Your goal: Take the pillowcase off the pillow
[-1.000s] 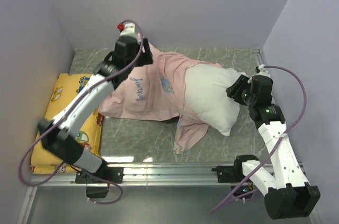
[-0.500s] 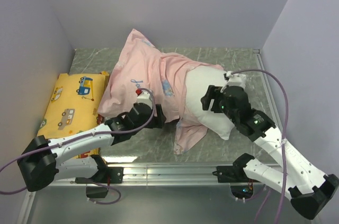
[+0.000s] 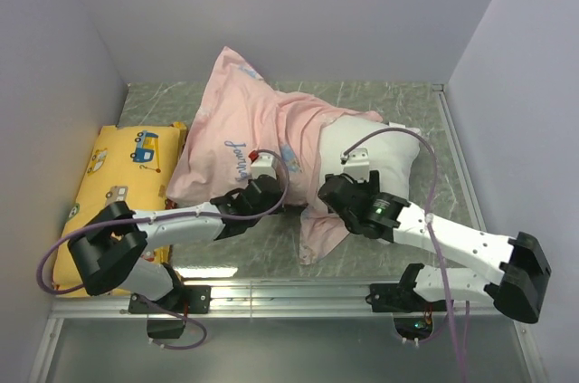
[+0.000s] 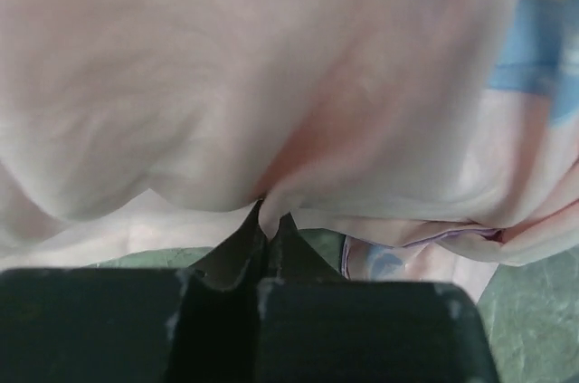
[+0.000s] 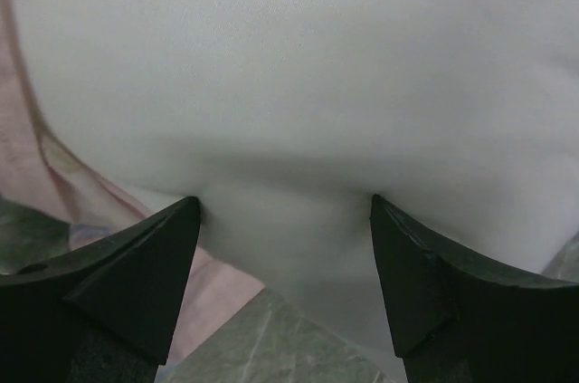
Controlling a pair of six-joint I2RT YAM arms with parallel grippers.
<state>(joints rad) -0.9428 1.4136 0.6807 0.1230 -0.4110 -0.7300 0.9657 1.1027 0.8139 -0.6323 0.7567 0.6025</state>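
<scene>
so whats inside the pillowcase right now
The white pillow: one end pokes out of the open side of the pillowcase. The rest is under pink fabric, so how far in it reaches cannot be seen.

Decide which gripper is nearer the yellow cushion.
Left. The left gripper pinches the pillowcase at its near edge, just right of the cushion. The right gripper stands open at the pillow, farther right, beyond the left one.
</scene>
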